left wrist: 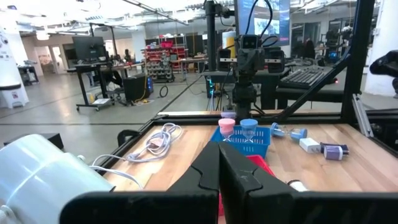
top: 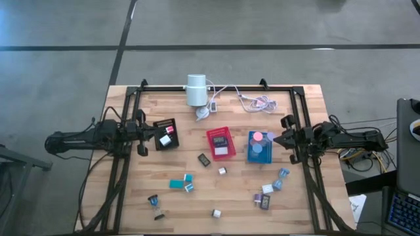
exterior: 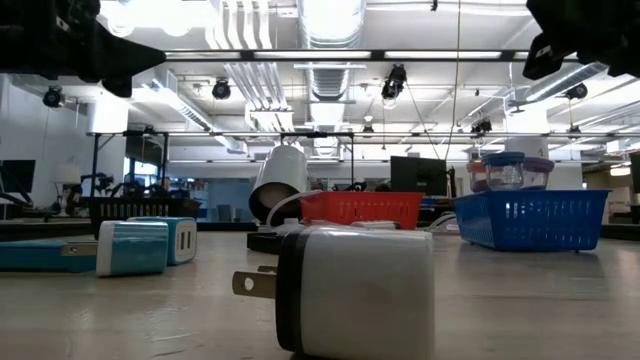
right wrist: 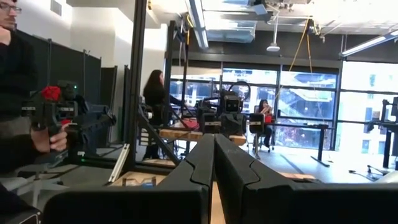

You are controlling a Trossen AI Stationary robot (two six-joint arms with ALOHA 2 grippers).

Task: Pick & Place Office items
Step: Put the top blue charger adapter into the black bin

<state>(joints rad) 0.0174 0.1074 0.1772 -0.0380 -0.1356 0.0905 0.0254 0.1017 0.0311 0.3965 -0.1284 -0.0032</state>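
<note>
Several small office items lie loose on the wooden table: teal blocks [top: 177, 184], a black piece [top: 204, 159], a white block [top: 216, 213] and a cluster near the right [top: 266, 195]. The white block stands as a plug-in cube [exterior: 355, 290] close to the low camera. Pink and lilac discs [top: 258, 137] sit in the blue tray [top: 251, 156]. My left gripper [top: 148, 136] hovers shut at the table's left, beside the black tray [top: 172, 123]. My right gripper [top: 275, 141] hovers shut at the right, beside the blue tray. Both hold nothing.
A red tray [top: 221, 142] stands mid-table between the black and blue trays. A white cylinder [top: 195, 90] with cables [top: 256, 101] lies at the far edge. A black frame [top: 216, 87] borders the table. A person [right wrist: 18, 93] shows beyond the table in the right wrist view.
</note>
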